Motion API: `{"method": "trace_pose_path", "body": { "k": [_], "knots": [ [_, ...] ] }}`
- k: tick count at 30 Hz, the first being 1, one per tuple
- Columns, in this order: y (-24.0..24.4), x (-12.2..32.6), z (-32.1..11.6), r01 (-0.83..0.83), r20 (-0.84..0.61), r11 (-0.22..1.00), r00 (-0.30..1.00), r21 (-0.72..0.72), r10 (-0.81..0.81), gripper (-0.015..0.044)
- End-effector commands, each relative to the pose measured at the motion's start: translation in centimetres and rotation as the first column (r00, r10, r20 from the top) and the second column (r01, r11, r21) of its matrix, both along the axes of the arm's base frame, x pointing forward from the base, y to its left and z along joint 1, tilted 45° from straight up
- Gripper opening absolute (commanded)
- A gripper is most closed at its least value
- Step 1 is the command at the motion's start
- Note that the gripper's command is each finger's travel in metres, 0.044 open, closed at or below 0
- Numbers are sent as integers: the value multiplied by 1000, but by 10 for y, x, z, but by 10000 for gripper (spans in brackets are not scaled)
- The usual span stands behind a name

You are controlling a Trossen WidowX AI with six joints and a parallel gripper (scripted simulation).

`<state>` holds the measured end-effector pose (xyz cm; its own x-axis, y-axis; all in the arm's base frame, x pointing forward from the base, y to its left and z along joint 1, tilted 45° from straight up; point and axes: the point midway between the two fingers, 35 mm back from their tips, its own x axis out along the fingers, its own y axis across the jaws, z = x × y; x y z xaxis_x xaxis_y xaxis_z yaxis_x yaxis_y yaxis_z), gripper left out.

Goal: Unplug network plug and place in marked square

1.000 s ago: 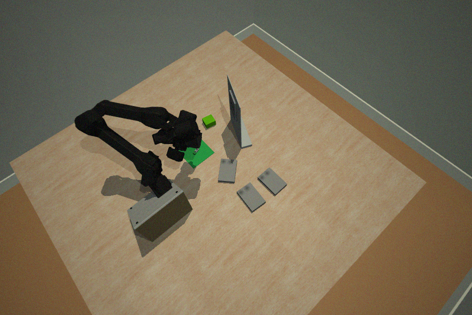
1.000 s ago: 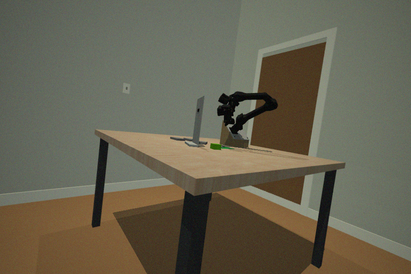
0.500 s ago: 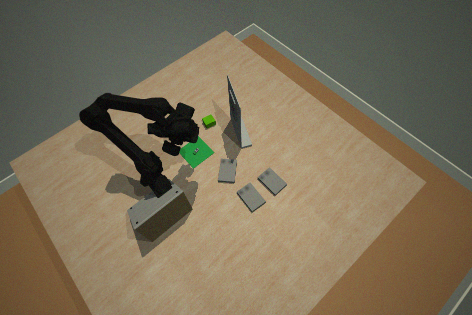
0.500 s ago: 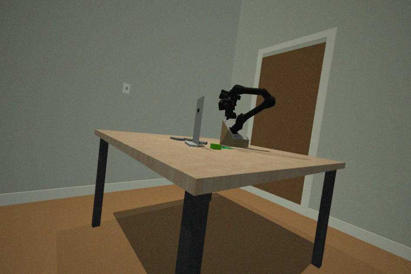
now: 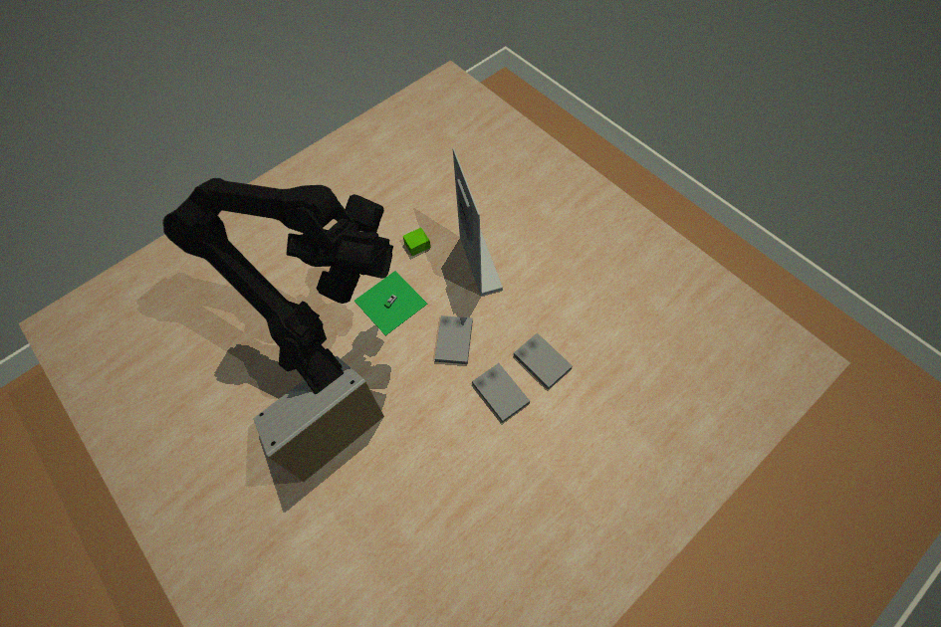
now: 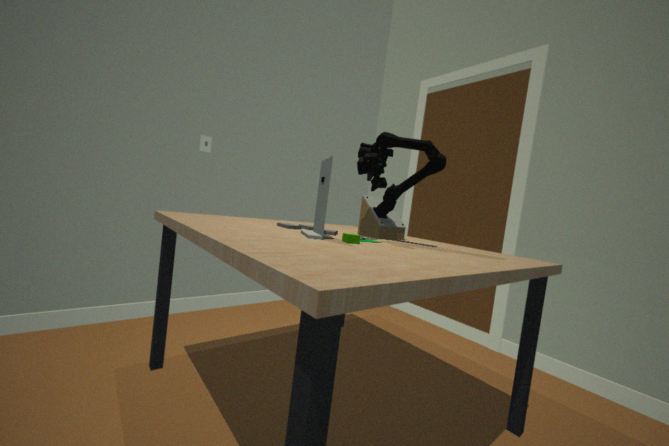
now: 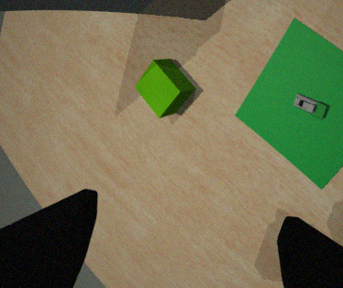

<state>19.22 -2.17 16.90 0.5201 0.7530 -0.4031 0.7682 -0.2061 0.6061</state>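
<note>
Your network plug (image 5: 390, 301) (image 7: 305, 104) lies on the green square (image 5: 404, 313) (image 7: 280, 101), out of the upright panel (image 5: 468, 229) (image 6: 323, 202). Your claw (image 5: 363, 255) (image 6: 378, 184) (image 7: 193, 217) hangs above the tabletop (image 5: 634, 443) (image 6: 272, 258) (image 7: 163, 174), fingers apart, holding nothing. Near the square sits a bright green block (image 5: 415, 241) (image 6: 350, 238) (image 7: 163, 89).

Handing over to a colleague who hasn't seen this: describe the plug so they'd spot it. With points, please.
On the wooden table (image 5: 634, 443) (image 6: 272, 262) (image 7: 117, 156), between the arm's base and the upright panel (image 5: 469, 229) (image 6: 323, 199), lies a flat green square (image 5: 404, 285) (image 7: 273, 110). The plug (image 5: 390, 301) (image 7: 305, 104) rests inside it: small, oblong, pale grey, with a dark spot on top. The bright green block (image 5: 415, 240) (image 6: 350, 238) (image 7: 160, 89) nearby is bigger and sits outside the square.
</note>
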Motion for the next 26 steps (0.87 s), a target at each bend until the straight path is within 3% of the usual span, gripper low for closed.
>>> {"method": "trace_pose_path", "body": {
  "k": [1,3,26],
  "knots": [
    [-1,0,0,-4,2,1000,1000,-4,4,392],
    [-1,0,0,-4,2,1000,1000,-4,4,440],
    [-1,0,0,-4,2,1000,1000,-4,4,440]
  ]
}}
